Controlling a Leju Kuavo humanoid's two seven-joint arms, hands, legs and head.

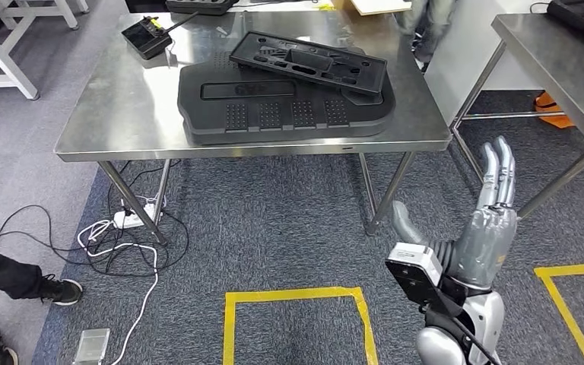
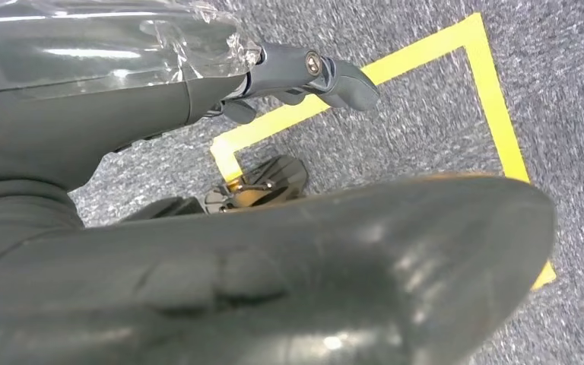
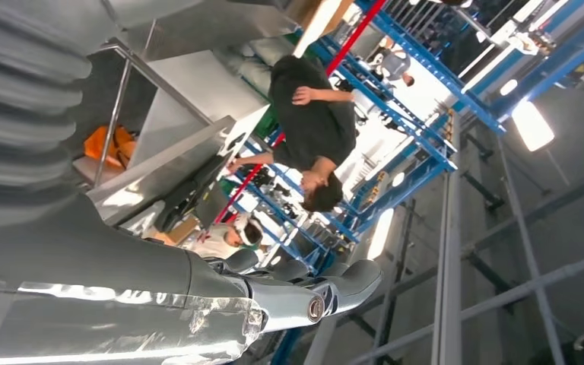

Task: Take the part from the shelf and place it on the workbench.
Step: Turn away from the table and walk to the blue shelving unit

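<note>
The steel worktop [image 1: 122,99] stood well ahead of the right hand [image 1: 487,228] and off to its left, across a stretch of grey carpet. On it lay the big black part [image 1: 274,110], a broad flat moulded panel, and a second, smaller black part [image 1: 308,61] rested tilted on top of it, toward the far side. Both sat on the worktop well apart from either hand.

A second steel table [image 1: 563,61] stood just beyond the right hand, on its right. On the floor just to the left of that hand ran a square of yellow tape [image 1: 296,296].

The right hand was raised upright with its fingers straight and apart, thumb held out to the side, nothing in it. From its wrist, a person in a dark top [image 3: 312,122] showed beyond the fingers, among blue racking [image 3: 426,76].

The left hand [image 2: 289,76] hung low over the carpet, above a corner of yellow tape [image 2: 395,68]. Its fingers were gently bent with nothing between them.

Further from both hands, a small black handheld controller [image 1: 146,36] sat at the far left corner of the worktop, and white cables [image 1: 122,236] trailed under it beside somebody's dark shoe [image 1: 61,290].
</note>
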